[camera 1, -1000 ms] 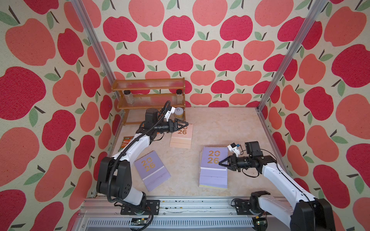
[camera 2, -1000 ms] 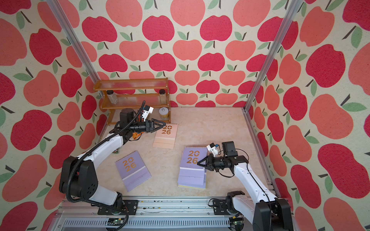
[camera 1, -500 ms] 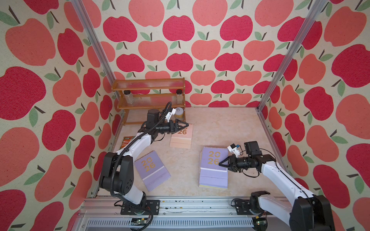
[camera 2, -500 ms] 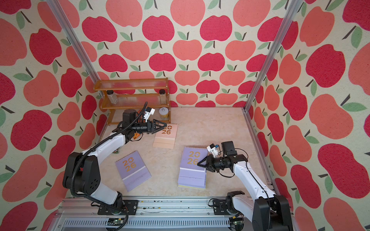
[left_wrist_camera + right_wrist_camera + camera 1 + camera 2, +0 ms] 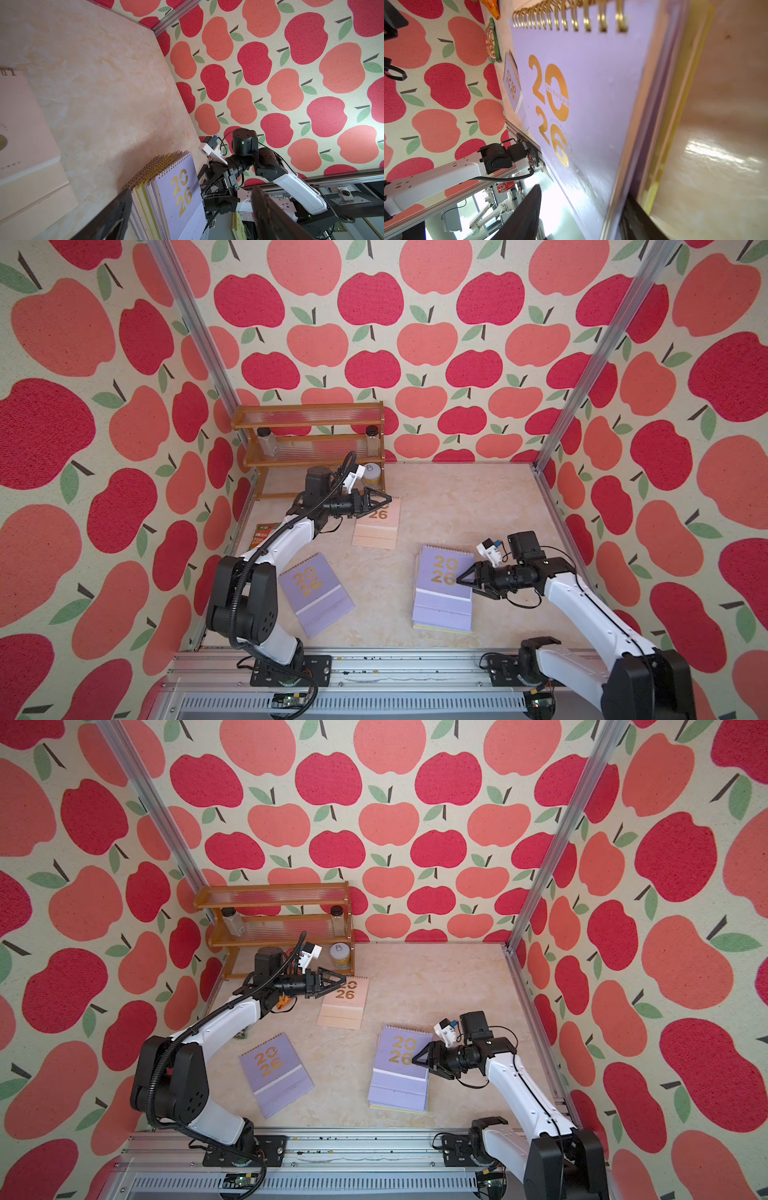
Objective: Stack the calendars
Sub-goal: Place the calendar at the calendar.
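Beneath wide left tool, pink calendar, long axis crosswise to reach; right tool parted at lilac stack edge.

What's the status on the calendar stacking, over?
Left gripper open over the pink calendar. Right gripper open, straddling the edge of the lilac stack. One lilac calendar loose near left arm's base. Snack packet by the wall, not blocking.

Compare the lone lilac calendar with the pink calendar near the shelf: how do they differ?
The lilac calendar lies turned askew; the pink calendar lies nearly straight. The left end effector is over the pink calendar's spiral edge; none is near the lilac calendar. Both lie flat, showing gold 2026.
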### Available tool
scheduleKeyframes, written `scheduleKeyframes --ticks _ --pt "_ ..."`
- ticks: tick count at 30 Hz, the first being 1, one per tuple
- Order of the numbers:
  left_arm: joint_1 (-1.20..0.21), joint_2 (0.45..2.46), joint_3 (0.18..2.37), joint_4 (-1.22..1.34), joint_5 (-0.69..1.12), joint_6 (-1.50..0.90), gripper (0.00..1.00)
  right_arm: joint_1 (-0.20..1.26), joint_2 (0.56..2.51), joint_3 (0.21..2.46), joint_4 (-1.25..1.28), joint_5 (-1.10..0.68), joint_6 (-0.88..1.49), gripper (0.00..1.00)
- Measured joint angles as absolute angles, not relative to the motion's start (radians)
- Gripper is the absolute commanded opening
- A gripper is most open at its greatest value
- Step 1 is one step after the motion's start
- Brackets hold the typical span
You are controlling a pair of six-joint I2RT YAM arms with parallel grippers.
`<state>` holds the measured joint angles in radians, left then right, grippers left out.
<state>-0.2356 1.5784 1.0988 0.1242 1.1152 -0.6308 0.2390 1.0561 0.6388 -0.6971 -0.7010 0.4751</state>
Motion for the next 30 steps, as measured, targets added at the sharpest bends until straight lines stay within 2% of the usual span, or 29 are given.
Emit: scheduleKeyframes --ticks 8,15,21,30 --pt "-0.236 1.578 1.101 0.096 1.108 -0.609 0.88 0.239 1.037 0.726 -0.781 -0.505 0.451 0.67" --pt "-0.215 1.604 1.139 -0.003 1.077 -0.555 0.97 0.239 1.042 0.864 -0.804 -0.356 0.418 0.72" --pt "-0.187 1.666 1.212 -0.175 0.947 -0.476 1.0 0.243 1.156 0.994 -0.739 -0.374 0.415 0.73" --pt "-0.185 1.71 1.238 -0.372 0.618 -0.419 0.99 0.345 1.461 1.231 -0.664 -0.428 0.406 0.77"
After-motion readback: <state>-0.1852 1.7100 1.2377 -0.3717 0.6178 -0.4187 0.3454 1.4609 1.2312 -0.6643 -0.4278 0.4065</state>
